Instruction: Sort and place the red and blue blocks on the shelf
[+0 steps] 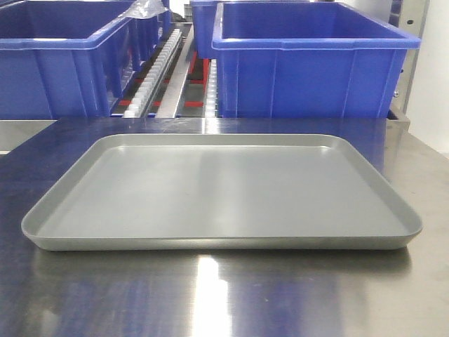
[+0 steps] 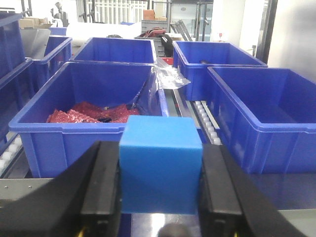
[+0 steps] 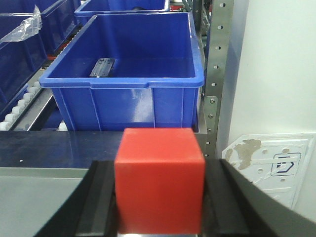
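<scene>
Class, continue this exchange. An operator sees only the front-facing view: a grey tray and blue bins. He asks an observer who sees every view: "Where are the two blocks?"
Observer: The blue block is clamped in the left pincer.
Operator: And the red one?
Observer: The red block is clamped in the right pincer.
Operator: Anything inside the bins?
Observer: The near bin beyond the left pincer holds red packets.

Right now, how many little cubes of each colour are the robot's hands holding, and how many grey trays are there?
Red cube: 1, in the right hand
Blue cube: 1, in the left hand
Grey tray: 1, with nothing on it
Total: 3
</scene>
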`<state>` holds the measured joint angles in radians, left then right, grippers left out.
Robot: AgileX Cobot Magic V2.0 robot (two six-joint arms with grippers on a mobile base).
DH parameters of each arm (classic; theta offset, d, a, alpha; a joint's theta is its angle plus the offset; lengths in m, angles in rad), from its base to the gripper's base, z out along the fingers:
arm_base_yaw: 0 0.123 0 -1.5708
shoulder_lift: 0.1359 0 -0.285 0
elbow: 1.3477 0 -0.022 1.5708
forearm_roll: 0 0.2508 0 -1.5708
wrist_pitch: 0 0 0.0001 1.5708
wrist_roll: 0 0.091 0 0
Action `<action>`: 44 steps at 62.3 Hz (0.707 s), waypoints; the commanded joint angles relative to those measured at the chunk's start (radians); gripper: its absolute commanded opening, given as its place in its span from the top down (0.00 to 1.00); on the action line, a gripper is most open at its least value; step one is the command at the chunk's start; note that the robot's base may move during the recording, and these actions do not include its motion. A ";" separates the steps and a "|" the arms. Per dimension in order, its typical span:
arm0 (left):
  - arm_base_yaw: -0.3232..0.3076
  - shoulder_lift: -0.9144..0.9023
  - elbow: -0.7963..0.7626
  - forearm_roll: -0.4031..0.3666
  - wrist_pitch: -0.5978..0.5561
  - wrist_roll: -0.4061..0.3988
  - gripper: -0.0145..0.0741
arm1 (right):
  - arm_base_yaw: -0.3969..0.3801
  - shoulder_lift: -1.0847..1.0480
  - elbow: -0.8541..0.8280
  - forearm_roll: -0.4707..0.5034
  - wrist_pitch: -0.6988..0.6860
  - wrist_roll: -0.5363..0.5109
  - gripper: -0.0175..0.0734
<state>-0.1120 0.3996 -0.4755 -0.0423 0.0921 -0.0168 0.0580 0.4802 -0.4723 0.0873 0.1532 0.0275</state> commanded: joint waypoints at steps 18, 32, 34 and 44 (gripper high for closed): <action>0.001 0.005 -0.027 -0.012 -0.084 -0.004 0.70 | -0.005 0.001 -0.033 0.004 -0.095 -0.004 0.36; 0.001 0.005 -0.027 -0.012 -0.084 -0.004 0.70 | -0.005 0.001 -0.033 0.004 -0.095 -0.004 0.36; 0.001 0.005 -0.027 -0.012 -0.084 -0.004 0.70 | -0.005 0.001 -0.033 0.004 -0.095 -0.004 0.36; 0.001 0.005 -0.027 -0.012 -0.084 -0.004 0.70 | -0.005 0.001 -0.033 0.004 -0.095 -0.004 0.36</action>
<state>-0.1120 0.3996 -0.4739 -0.0481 0.0921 -0.0168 0.0580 0.4802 -0.4723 0.0873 0.1532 0.0275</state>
